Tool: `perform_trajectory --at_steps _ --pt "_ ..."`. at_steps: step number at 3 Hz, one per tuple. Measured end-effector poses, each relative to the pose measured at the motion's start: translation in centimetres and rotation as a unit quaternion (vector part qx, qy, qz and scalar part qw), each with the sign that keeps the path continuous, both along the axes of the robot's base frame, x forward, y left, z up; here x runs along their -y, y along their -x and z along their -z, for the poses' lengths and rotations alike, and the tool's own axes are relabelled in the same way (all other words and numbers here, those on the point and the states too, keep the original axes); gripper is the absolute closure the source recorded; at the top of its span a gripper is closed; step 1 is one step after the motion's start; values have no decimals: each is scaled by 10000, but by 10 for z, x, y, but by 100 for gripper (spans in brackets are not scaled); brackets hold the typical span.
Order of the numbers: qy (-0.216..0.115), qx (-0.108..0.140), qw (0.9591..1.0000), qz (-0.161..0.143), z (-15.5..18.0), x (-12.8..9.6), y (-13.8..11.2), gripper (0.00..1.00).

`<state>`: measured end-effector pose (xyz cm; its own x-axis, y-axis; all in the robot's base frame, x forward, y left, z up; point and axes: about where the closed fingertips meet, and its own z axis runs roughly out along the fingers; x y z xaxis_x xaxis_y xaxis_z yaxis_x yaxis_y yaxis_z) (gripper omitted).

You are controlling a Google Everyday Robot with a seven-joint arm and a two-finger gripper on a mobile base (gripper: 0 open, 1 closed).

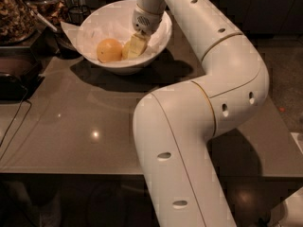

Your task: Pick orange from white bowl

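Observation:
The white bowl point(161, 37) stands at the far side of the grey counter and is lined with white paper. The orange point(109, 50), pale yellowish-orange and round, lies inside it on the left half. My gripper point(134, 46) reaches down into the bowl from above. It sits just right of the orange, very close to or touching it. The arm's large white links fill the middle and right of the view.
A clear container of brown snacks point(16, 13) stands at the far left, with dark items point(71, 11) behind the bowl. A dark tray point(14, 79) and a cable point(12, 126) lie at the counter's left. The counter's front edge point(71, 170) runs near the bottom.

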<state>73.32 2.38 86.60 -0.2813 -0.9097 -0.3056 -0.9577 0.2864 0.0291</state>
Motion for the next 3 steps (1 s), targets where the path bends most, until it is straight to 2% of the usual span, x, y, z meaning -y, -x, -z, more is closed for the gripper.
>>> perform_trajectory --at_steps 1,2,3 --pt "-143 -130 9998 -39 11 -3 0 33" --pt "-163 -97 9998 5 11 -2 -2 52" --pt "-165 -95 9998 6 10 -2 -2 75"
